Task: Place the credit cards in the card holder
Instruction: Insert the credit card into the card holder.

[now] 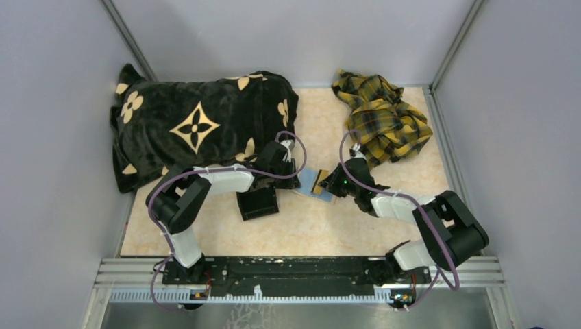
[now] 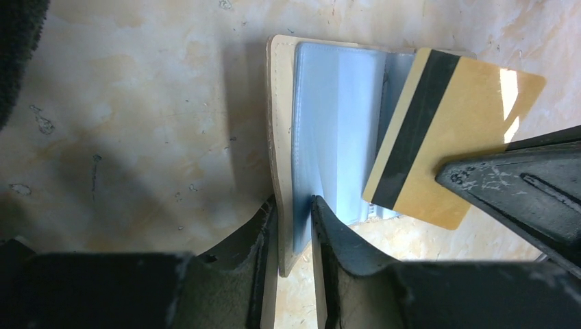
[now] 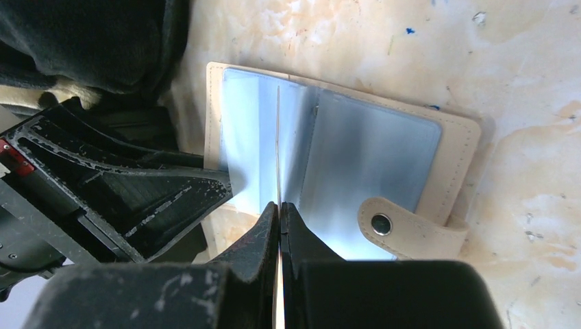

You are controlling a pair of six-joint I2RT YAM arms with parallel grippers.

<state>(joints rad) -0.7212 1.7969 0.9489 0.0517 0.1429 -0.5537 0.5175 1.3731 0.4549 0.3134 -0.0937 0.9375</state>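
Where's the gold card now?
The gold card is pinched in the right hand over the open card holder mid-table, which the left hand grips.

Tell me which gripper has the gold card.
The right gripper, shut on the gold card; the left gripper clamps the open card holder instead.

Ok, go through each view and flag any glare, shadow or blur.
Left wrist: a white glare strip crosses the gold card, a soft shadow darkens the table beside the card holder, and the near jaws are blurred. Right wrist: the clear sleeves shine, washed out at their near edge. Top external: even light, sharp, no glare.
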